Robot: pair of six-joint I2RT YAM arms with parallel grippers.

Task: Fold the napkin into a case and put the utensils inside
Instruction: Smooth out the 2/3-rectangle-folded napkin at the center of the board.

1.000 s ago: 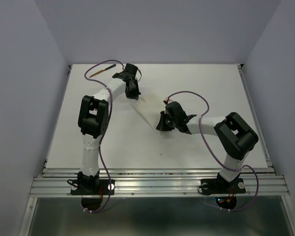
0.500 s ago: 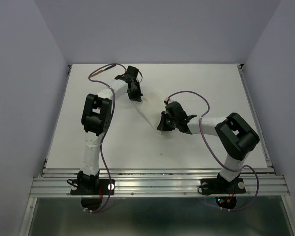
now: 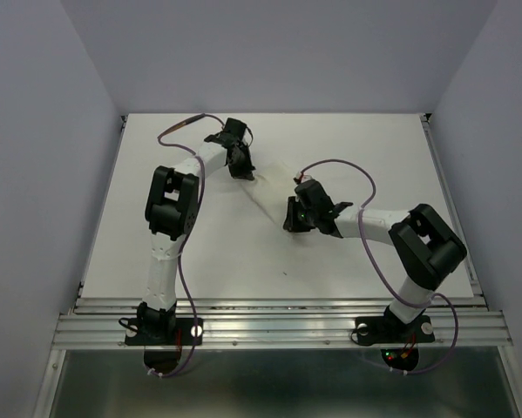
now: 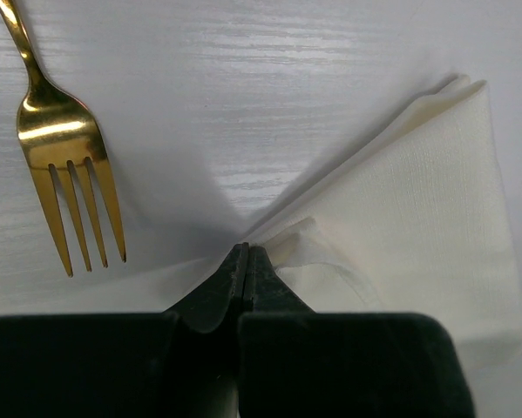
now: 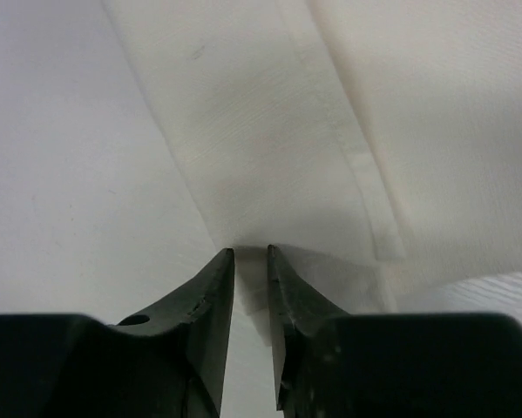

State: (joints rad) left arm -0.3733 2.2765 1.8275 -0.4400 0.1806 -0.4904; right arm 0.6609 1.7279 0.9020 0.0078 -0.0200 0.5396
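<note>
The napkin lies folded into a layered white strip on the white table, around the middle and a little toward the far edge, running on a slant from far-left to near-right; it is hard to separate from the surface in the top view. In the left wrist view its folded edges stack at the upper right corner, and one loose fold rises to the left gripper, whose fingers are pressed together and pinching that edge of cloth at the strip's far-left end. At the near-right end the right gripper sits low over the napkin's corner with its fingers a narrow slit apart, cloth showing through the gap; whether they grip it cannot be told. A gold fork lies flat on the table beside the left gripper, apart from the napkin, its tines pointing toward the gripper and its handle running off toward the table's far-left corner.
</note>
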